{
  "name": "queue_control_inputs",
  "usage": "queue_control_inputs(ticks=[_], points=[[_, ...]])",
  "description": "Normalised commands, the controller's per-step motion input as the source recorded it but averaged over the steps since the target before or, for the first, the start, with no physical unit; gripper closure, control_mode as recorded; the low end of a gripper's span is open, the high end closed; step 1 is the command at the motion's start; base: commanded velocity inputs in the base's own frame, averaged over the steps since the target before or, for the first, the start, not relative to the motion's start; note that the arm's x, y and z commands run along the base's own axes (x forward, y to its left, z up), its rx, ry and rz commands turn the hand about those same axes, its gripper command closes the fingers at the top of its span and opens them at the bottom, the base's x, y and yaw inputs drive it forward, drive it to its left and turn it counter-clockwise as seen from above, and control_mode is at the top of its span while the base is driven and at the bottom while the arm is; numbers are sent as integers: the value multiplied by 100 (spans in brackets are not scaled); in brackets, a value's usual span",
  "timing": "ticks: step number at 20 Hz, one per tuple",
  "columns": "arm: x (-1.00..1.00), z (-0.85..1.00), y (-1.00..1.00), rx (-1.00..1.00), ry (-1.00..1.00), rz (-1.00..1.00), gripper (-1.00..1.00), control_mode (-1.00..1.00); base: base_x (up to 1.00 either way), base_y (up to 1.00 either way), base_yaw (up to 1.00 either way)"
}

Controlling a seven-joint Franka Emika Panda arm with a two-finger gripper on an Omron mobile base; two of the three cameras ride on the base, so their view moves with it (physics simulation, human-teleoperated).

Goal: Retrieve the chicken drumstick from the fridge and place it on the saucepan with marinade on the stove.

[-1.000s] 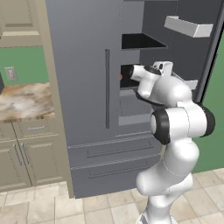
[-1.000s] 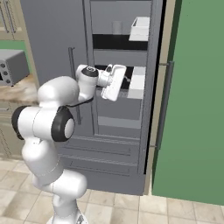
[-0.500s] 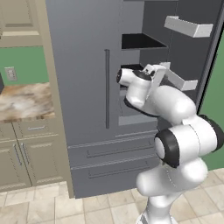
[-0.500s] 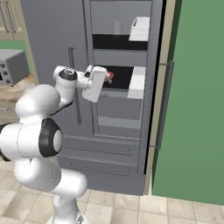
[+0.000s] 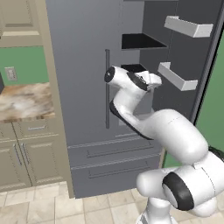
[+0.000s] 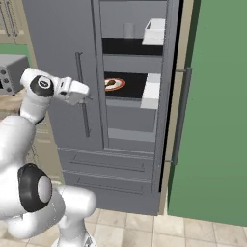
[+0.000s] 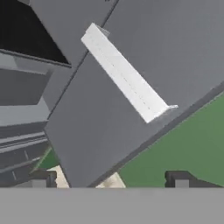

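Nearest, the white robot arm is seen raised in front of the fridge (image 6: pixel 135 96), whose right door stands open. The tool (image 7: pixel 109 180) is spread wide with nothing between its fingers (image 7: pixel 179 178); it is aimed at a white door bin (image 7: pixel 124 74). Farther back, the chicken drumstick (image 6: pixel 111 83) is seen lying on a round plate (image 6: pixel 117 86) on a dark inner shelf (image 6: pixel 130 89).

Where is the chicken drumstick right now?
In the right base view, the chicken drumstick lies on a round plate on the fridge's middle dark shelf, left of a white door bin.
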Motion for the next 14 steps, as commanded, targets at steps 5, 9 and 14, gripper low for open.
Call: queue_control_inputs(ticks=[5, 9, 14], points=[[-62, 4, 52, 47, -49, -2, -100, -100, 0, 0, 0], [-34, 0, 42, 30, -10, 15, -100, -100, 0, 0, 0], [-6, 0, 51, 7, 0, 29, -100, -100, 0, 0, 0]])
